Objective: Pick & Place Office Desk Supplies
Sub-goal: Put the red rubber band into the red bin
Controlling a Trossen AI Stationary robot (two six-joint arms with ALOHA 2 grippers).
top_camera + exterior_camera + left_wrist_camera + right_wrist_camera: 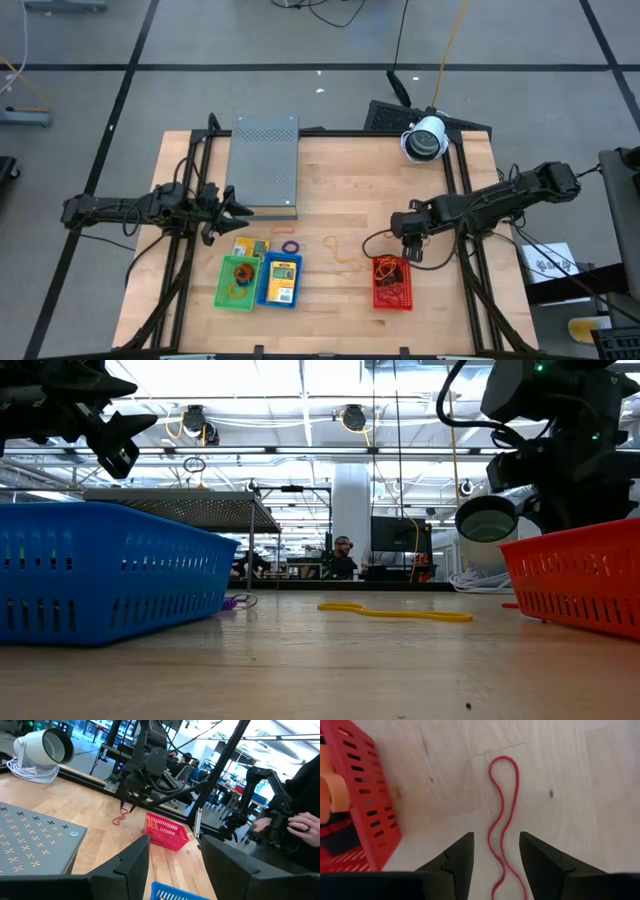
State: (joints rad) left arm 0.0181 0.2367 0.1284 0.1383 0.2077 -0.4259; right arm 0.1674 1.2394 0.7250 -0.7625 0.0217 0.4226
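A red rubber band (503, 805) lies slack on the wooden table (340, 200), next to the red basket (393, 284). My right gripper (495, 837) points down over it, open, with one finger on either side of the band's near part and nothing between the tips touching. In the left wrist view the band (120, 817) shows just below that gripper. My left gripper (238, 205) waits open and level beside the grey perforated box (264, 165). On the bare wood lie a purple band (290, 247), an orange band (330, 243) and a yellow band (346, 262).
A green basket (238, 283) with bands and a blue basket (279, 281) with a yellow-orange packet stand at the near left; another packet (250, 248) lies just behind them. A white camera (425, 139) sits at the far right. A person's hand (300, 822) shows beyond the table.
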